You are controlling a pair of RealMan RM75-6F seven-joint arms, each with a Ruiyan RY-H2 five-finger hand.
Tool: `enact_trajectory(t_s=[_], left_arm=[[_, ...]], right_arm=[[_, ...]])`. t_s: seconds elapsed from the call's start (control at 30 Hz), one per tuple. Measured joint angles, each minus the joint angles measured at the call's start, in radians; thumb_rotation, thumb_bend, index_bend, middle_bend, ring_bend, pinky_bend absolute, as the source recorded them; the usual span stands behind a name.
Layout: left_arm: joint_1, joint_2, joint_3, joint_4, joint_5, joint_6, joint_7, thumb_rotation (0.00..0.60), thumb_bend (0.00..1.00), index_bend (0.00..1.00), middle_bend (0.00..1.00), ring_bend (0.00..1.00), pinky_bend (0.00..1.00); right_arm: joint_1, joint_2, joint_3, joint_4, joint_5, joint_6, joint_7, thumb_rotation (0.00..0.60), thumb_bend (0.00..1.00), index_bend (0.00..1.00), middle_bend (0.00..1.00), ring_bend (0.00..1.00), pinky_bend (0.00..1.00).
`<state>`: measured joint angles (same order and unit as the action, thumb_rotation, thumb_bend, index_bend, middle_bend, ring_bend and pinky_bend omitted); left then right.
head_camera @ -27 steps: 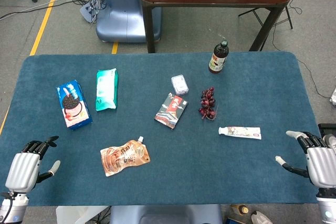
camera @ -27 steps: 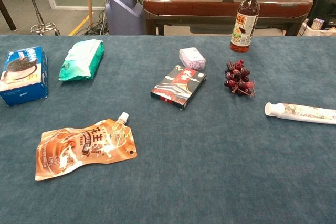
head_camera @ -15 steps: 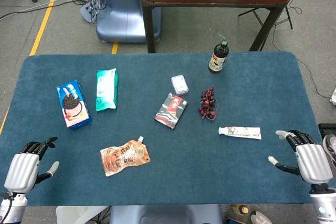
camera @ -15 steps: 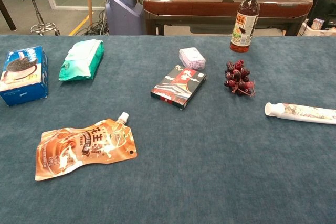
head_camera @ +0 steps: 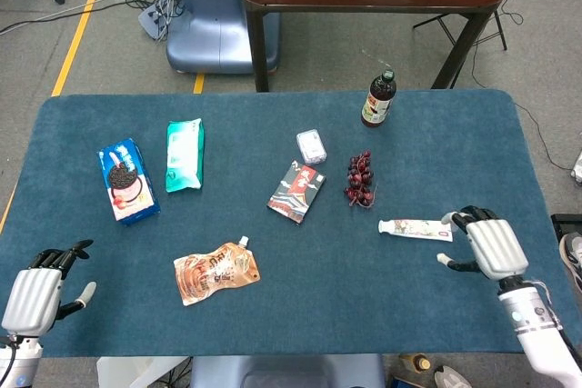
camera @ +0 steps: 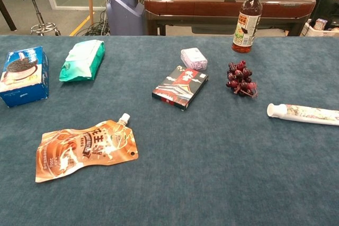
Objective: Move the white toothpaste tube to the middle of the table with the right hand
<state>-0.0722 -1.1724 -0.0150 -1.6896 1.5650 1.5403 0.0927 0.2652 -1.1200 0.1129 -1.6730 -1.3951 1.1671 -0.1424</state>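
The white toothpaste tube (head_camera: pixel 415 229) lies flat on the blue table (head_camera: pixel 273 315), cap pointing left, right of centre; in the chest view the toothpaste tube (camera: pixel 303 114) runs off the right edge. My right hand (head_camera: pixel 484 244) hovers just right of the tube's tail end, fingers spread and holding nothing; contact with the tube is not visible. My left hand (head_camera: pixel 36 290) is at the table's near left corner, fingers apart and empty. Neither hand appears in the chest view.
A bunch of dark grapes (head_camera: pixel 359 179) and a red-black card box (head_camera: pixel 296 192) lie left of the tube. Further off are a small white box (head_camera: pixel 311 145), a brown bottle (head_camera: pixel 379 99), an orange pouch (head_camera: pixel 215 273), a green packet (head_camera: pixel 185 154) and a blue cookie box (head_camera: pixel 126 181).
My right hand has moved left and forward from the table's near right edge to just beside the tube's tail. The left hand has slid slightly down and left. The tube has not moved.
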Motion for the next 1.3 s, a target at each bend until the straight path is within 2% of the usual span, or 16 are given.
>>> enact_trajectory(t_s=[0.2, 0.43, 0.83, 1.3], left_arm=[[0.003, 0.005, 0.003, -0.003, -0.013, -0.011, 0.009, 0.600, 0.26, 0.20, 0.37, 0.35, 0.23], [0.006, 0.013, 0.005, -0.013, -0.027, -0.021, 0.015, 0.600, 0.26, 0.20, 0.37, 0.35, 0.23], [0.005, 0.020, 0.004, -0.025, -0.037, -0.035, 0.012, 0.600, 0.26, 0.20, 0.36, 0.35, 0.23], [0.005, 0.020, 0.004, -0.028, -0.044, -0.043, 0.015, 0.600, 0.26, 0.19, 0.36, 0.35, 0.23]], right_arm=[[0.094, -0.064, 0.022, 0.083, 0.081, -0.130, -0.041, 0.600, 0.04, 0.36, 0.38, 0.24, 0.26], [0.179, -0.133, 0.024, 0.192, 0.142, -0.251, -0.082, 0.600, 0.06, 0.36, 0.37, 0.24, 0.26], [0.262, -0.205, 0.022, 0.315, 0.206, -0.359, -0.078, 0.600, 0.12, 0.36, 0.37, 0.24, 0.26], [0.327, -0.247, 0.001, 0.382, 0.247, -0.439, -0.089, 0.600, 0.18, 0.36, 0.38, 0.24, 0.26]])
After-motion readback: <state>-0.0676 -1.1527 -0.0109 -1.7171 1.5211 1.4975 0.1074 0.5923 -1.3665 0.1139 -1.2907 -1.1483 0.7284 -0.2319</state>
